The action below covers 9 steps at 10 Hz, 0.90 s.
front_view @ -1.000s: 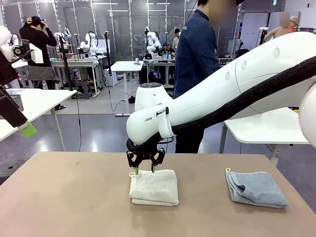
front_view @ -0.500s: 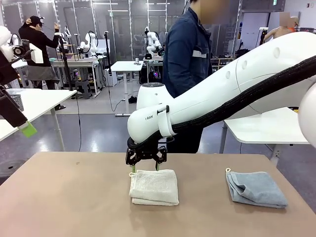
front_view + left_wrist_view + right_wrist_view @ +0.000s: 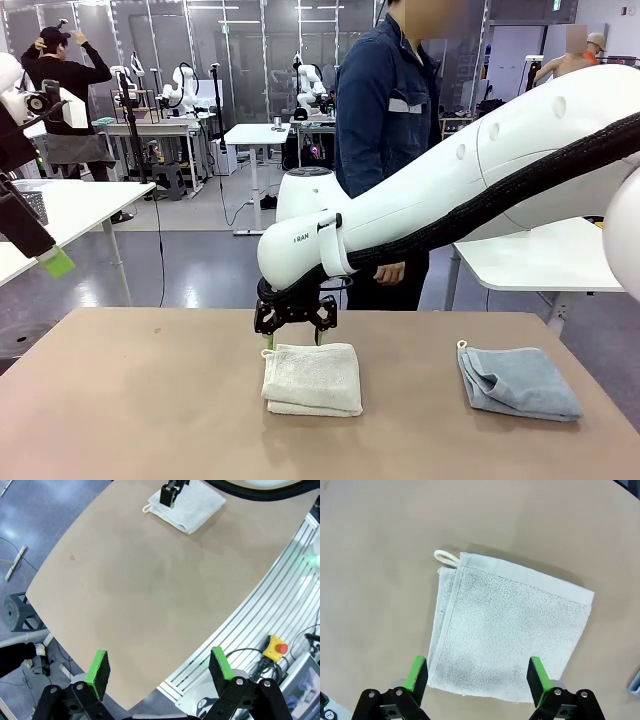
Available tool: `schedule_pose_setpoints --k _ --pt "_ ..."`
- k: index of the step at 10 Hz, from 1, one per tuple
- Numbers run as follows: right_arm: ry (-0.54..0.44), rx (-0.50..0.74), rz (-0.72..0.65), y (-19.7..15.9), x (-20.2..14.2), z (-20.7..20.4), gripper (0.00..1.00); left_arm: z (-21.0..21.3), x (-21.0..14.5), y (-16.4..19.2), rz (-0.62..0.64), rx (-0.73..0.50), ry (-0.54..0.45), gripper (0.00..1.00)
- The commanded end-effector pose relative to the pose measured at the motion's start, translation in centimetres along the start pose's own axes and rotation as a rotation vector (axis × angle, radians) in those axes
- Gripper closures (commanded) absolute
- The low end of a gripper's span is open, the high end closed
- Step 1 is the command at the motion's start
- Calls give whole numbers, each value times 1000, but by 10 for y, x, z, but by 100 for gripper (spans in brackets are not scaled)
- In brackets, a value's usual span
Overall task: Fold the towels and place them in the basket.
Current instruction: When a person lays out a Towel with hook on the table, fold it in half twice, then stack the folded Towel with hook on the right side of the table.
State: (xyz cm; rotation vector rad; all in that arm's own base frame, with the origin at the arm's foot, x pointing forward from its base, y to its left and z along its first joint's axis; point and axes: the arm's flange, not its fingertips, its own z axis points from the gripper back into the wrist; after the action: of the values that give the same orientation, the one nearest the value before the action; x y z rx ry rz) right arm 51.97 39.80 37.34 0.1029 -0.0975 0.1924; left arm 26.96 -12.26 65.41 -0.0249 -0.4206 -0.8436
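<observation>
**Two folded towels on the tabletop, both tools standing apart**

The tan tabletop (image 3: 130,400) spreads wide across the front view, and the big white right arm (image 3: 480,190) sweeps in from the right, reaching past the middle. Behind it, at the far side, a person in a dark blue jacket (image 3: 385,110) stands with a hand hanging low.

Now the towels. The cream-white towel (image 3: 313,379) lies folded into a neat, thick square near the centre, its layered edges showing along the near side and its cord loop (image 3: 446,558) poking out at the far left corner. From the right wrist view the terry pile looks soft and even, with a stitched hem along two edges. The blue-grey towel (image 3: 518,382) sits well apart to the right, folded too but looser, a crease puckering its left side, a small loop at its far left corner.

The right tool (image 3: 295,341) hovers just above the cream towel's far edge, jaws spread wide, gripping nothing. The left tool (image 3: 159,668) hangs high off the tabletop's left side, green pads apart, empty.
</observation>
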Motion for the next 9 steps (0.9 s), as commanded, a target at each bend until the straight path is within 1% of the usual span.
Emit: schedule_pose_setpoints --k 1,9 --pt "0 0 1 0 0 0 0 -2 -1 0 -2 11 -15 0" --pt "0 0 0 0 0 0 0 -2 -1 0 -2 11 -15 0"
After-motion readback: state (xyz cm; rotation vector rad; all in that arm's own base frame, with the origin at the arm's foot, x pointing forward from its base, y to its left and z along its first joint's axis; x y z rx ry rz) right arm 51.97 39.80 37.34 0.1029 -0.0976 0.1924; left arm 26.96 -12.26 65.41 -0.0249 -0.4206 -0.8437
